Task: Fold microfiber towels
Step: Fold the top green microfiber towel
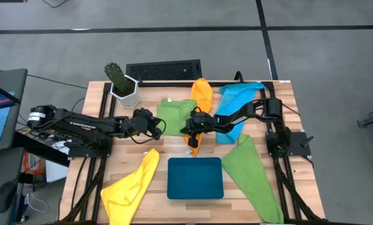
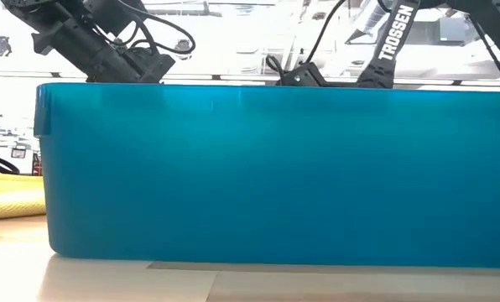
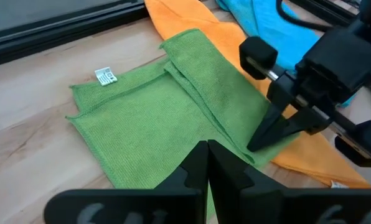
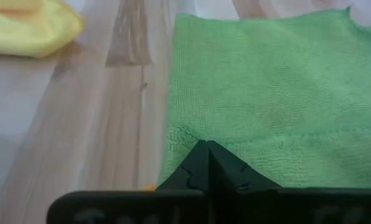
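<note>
Both arms reach toward the table's middle: the left gripper (image 1: 159, 128), fingers pressed together, hovers above the left edge of the folded green towel (image 1: 176, 115), and the right gripper (image 1: 188, 130) pinches that towel's right edge. The towel lies flat in layers, far of the teal tray (image 1: 195, 178). An orange towel (image 1: 201, 94) and blue towel (image 1: 236, 100) crowd its right side; a yellow towel (image 1: 131, 184) lies near left.
</note>
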{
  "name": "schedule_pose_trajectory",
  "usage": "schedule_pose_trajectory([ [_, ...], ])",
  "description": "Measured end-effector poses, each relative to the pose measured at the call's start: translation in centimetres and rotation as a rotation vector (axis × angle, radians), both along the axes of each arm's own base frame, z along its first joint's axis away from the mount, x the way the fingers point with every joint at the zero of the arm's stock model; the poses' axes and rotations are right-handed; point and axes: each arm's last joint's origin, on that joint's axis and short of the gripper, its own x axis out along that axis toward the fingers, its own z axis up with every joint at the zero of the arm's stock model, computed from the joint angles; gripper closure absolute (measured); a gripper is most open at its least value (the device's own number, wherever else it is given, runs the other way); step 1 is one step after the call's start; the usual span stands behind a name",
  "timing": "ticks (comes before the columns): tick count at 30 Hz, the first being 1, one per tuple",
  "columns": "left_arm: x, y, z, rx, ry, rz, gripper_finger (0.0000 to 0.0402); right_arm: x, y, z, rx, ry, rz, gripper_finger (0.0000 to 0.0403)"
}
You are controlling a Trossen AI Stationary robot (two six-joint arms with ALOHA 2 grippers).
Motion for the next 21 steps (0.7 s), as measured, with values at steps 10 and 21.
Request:
schedule_pose_trajectory([
  [10, -0.2, 0.1, -0.2, -0.009, 0.015, 0.036, 0.0383, 0.4, 0.1, 3.6, 0.008, -0.129, -0.014, 0.0382],
  [21, -0.3, 0.1, -0.3, -0.005, 0.027, 0.046, 0.0354, 0.4, 1.0, -0.2, 0.030, -0.037, 0.006, 0.0377],
])
